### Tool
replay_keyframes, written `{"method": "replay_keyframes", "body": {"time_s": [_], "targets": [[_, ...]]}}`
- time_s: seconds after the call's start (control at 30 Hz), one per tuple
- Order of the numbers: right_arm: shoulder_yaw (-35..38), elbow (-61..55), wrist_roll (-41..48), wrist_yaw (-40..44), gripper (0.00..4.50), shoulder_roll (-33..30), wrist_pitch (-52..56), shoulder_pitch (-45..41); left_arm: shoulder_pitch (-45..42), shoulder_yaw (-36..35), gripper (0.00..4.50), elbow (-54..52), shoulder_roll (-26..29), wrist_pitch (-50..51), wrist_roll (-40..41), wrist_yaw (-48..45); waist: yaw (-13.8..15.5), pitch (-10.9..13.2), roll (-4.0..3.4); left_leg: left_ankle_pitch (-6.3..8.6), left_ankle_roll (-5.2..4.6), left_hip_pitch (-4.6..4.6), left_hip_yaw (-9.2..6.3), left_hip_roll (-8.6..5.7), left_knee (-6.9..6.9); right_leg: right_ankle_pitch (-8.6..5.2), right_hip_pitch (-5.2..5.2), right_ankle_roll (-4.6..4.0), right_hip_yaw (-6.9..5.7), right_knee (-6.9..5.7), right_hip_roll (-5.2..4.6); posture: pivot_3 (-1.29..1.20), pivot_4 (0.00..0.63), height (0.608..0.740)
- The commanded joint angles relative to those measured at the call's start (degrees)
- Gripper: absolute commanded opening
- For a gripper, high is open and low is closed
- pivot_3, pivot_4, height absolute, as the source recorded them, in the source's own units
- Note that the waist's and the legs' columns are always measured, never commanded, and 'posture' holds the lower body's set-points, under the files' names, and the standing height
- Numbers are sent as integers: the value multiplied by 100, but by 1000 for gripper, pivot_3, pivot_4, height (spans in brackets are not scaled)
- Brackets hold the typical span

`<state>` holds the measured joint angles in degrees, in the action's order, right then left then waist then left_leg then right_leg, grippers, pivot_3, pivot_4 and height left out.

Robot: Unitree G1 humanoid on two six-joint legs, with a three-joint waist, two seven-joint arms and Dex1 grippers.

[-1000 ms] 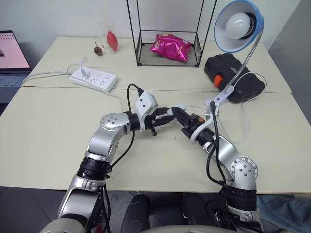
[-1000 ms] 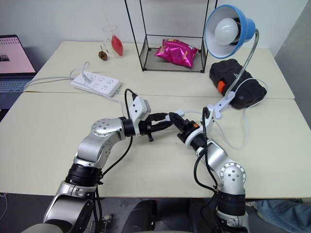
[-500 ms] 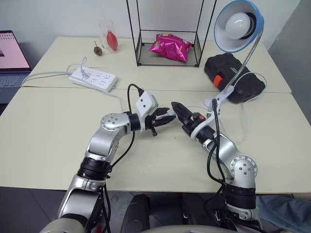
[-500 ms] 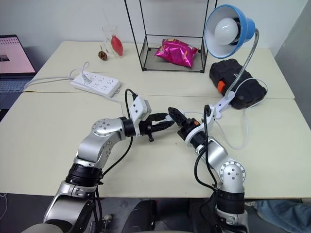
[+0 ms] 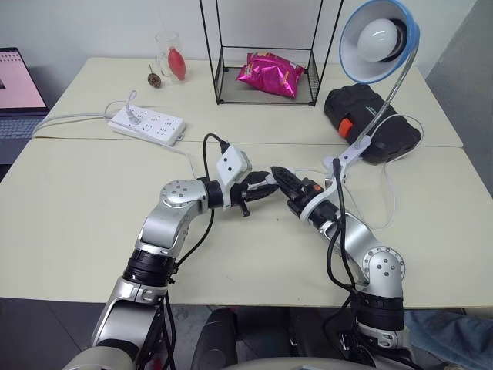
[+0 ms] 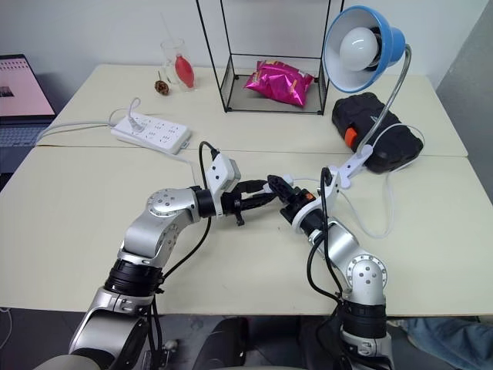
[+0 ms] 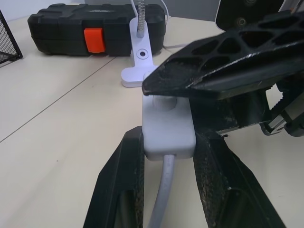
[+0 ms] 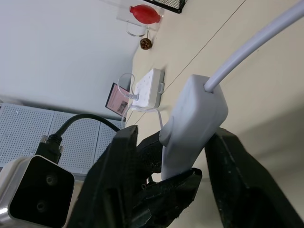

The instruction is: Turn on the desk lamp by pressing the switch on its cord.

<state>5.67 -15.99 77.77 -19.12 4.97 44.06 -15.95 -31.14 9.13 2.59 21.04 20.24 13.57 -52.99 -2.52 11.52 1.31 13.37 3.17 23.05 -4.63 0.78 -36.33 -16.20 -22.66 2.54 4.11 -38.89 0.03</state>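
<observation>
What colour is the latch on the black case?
Orange-red latch on the black case; clearest in the left wrist view.

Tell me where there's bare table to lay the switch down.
Bare table lies left of the left gripper, below the power strip. Crowded to the right: cord loops, lamp clip, black case.

Surface: two pale cream tables (image 5: 69, 223) pushed together, the seam running across the middle of the frame.
Upper left: white power strip (image 5: 148, 126) with its grey-white cable (image 5: 69, 119) trailing to the left edge.
Top left: clear glass (image 5: 171, 55) holding something red, a small brown object (image 5: 155, 79) beside it.
Top centre: black wire frame (image 5: 266, 54) with a pink bag (image 5: 269, 75) inside.
Upper right: black case (image 5: 371, 122) with an orange latch.
Right of centre: white clip base (image 5: 343, 160) of the desk lamp (image 5: 379, 40), thin white cord (image 5: 391, 202) looping beside it.
</observation>
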Motion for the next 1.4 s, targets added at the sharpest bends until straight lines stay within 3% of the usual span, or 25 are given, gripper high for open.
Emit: {"method": "replay_keyframes", "body": {"time_s": [0.03,0.1,0.23,0.77,0.8,0.83,1.2,1.3,1.4], "targets": [[2,-148,166,34,1113,133,-121,8,-71,-15,1098,-212,-4,-126,36,29,0,0,0,0,0,0,0,0,1,0,0,0,0,0,0,0,150,740],[1,-149,179,41,745,141,-135,13,-71,-16,1097,-207,-1,-136,37,37,-2,0,0,0,0,0,1,0,3,0,-2,0,1,0,0,0,150,740],[-5,-146,200,58,595,150,-142,15,-75,-27,1097,-192,4,-138,38,48,-4,0,0,0,0,0,1,0,5,-1,-3,-1,0,0,0,0,150,740],[-21,-134,263,164,582,155,-141,15,-111,-47,1097,-178,-43,-136,62,118,-4,0,0,0,0,0,1,0,6,-1,-3,-2,0,0,0,0,150,740],[-22,-155,275,198,1281,150,-143,18,-115,-48,1097,-177,-49,-137,64,124,-4,0,0,0,0,0,1,0,6,-1,-3,-2,0,0,0,0,150,740],[-27,-176,284,224,1332,142,-143,19,-116,-48,1096,-178,-53,-137,65,127,-4,0,0,0,0,0,1,0,6,-1,-3,-2,0,0,0,0,150,740],[-79,-223,365,337,3728,5,-111,-2,-130,-49,1095,-161,-59,-146,66,157,-5,0,0,0,0,0,1,0,6,-1,-3,-2,0,0,0,0,150,740],[-126,-347,276,450,4456,-318,103,72,-128,-52,1095,-161,-47,-148,65,151,-5,0,0,0,0,0,1,0,6,-1,-3,-2,0,0,0,0,150,740],[-361,-725,-284,882,4500,-1080,381,263,-119,-55,1095,-128,8,-183,43,106,-2,0,0,0,0,1,2,-2,6,-1,-3,-2,1,1,-3,0,150,740]]}}
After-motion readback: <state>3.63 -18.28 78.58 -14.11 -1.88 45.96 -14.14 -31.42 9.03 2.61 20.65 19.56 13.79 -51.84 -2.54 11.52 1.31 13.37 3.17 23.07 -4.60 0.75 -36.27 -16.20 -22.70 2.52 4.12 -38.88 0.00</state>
